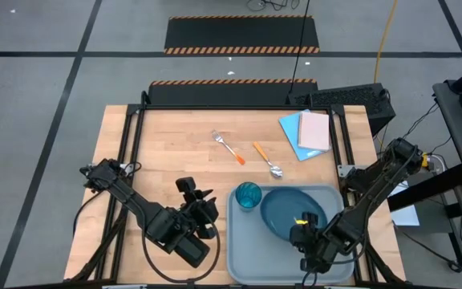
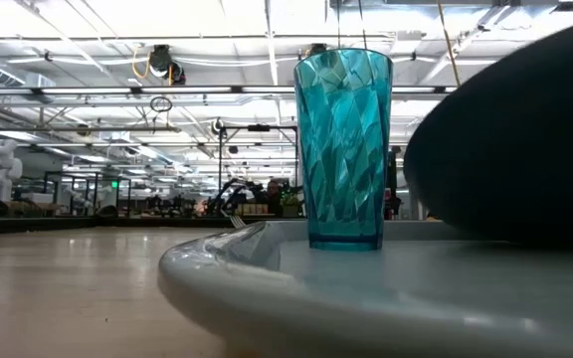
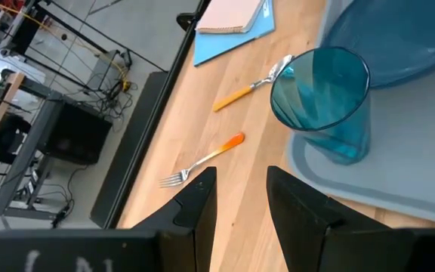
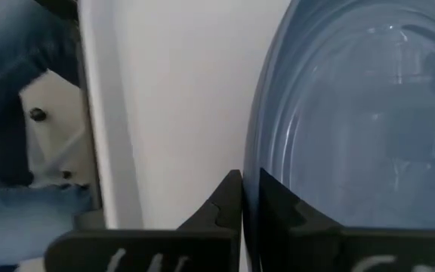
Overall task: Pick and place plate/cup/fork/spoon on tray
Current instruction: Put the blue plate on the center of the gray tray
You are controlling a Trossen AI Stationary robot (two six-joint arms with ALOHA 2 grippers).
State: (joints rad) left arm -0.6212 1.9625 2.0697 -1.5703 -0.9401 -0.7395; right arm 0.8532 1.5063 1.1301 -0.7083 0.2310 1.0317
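The right gripper (image 1: 305,241) is over the near part of the tray (image 1: 243,257), at the near rim of the plate (image 1: 283,213); its jaws are closed on the rim and hold the plate. The left gripper (image 1: 199,210) is just left of the tray, above bare wood, with its jaws apart and empty. The plate lies inside the tray, and the cup (image 1: 248,195) stands upright in the tray's far-left corner, beside the plate. Farther on the table (image 1: 175,136), the spoon (image 1: 268,160) and the fork (image 1: 228,147) lie apart from each other, nothing covering them. At the far right lie a blue sheet (image 1: 291,128) and a pink sheet (image 1: 314,130).
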